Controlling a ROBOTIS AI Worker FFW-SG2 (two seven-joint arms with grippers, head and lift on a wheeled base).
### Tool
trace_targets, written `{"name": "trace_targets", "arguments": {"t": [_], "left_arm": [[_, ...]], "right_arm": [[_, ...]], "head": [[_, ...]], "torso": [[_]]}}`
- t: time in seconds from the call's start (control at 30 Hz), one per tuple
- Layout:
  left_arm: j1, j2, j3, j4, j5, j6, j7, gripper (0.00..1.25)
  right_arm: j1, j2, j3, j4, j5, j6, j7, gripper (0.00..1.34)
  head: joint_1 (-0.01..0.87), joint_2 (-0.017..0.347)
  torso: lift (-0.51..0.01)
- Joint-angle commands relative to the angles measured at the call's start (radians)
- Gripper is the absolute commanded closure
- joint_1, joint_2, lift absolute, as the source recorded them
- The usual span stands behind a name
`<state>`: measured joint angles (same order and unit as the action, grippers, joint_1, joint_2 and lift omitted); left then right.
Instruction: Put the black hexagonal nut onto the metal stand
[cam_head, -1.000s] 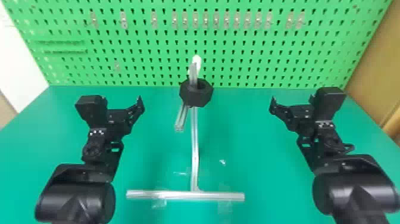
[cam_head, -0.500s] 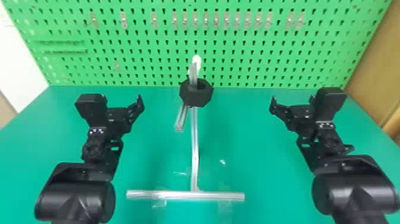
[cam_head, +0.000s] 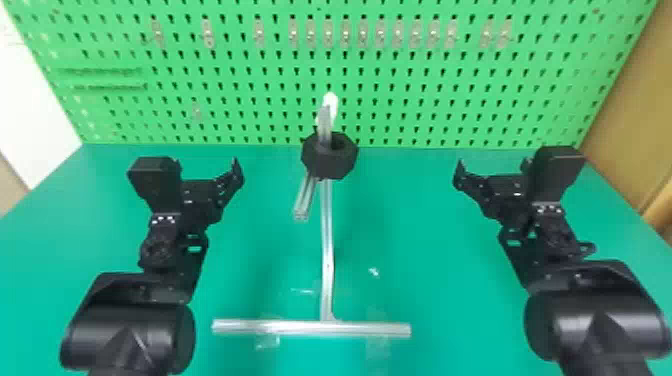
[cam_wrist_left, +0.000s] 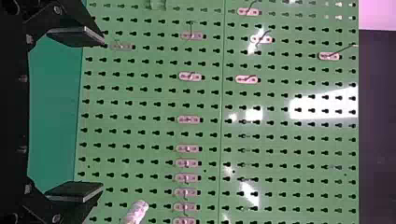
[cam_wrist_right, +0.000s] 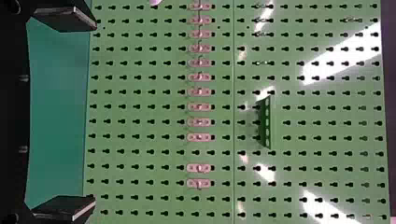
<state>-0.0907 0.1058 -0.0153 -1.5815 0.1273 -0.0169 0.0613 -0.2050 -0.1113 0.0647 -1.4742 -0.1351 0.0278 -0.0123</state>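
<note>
Black hexagonal nut (cam_head: 327, 167): around metal stand (cam_head: 327, 260) | left gripper (cam_head: 206, 169) left of stand, right gripper (cam_head: 492, 169) right, fingers apart | right wrist view: green bracket (cam_wrist_right: 266, 122) on pegboard

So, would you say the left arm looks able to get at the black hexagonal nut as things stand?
Probably yes: the left gripper is open, and only a short metal stub juts out on that side, below the nut, so the way looks mostly free.
</note>
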Motion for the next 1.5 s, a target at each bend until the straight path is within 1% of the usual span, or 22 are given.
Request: {"name": "trace_targets", "arguments": {"t": [0.0,0.2,0.67,1.47], "left_arm": [[-0.001,0.000,0.000,0.000,0.000,0.000,0.000,0.18],[-0.001,0.000,0.002,0.000,0.000,0.000,0.000,0.18],[-0.004,0.000,0.003,0.000,-0.006,0.000,0.000,0.18],[-0.004,-0.006,0.005,0.000,-0.002,-0.002,0.000,0.16]], "right_arm": [[0.001,0.001,0.004,0.000,-0.001,0.000,0.000,0.00],[0.001,0.002,0.003,0.000,-0.012,0.008,0.000,0.04],[0.003,0.004,-0.003,0.002,-0.040,0.018,0.000,0.07],[0.001,0.012,-0.011,0.002,-0.041,0.018,0.000,0.08]], "head": [[0.693,0.081],[0.693,0.081],[0.693,0.081],[0.693,0.081]], "torso": [[-0.001],[-0.001],[-0.001],[-0.001]]}}
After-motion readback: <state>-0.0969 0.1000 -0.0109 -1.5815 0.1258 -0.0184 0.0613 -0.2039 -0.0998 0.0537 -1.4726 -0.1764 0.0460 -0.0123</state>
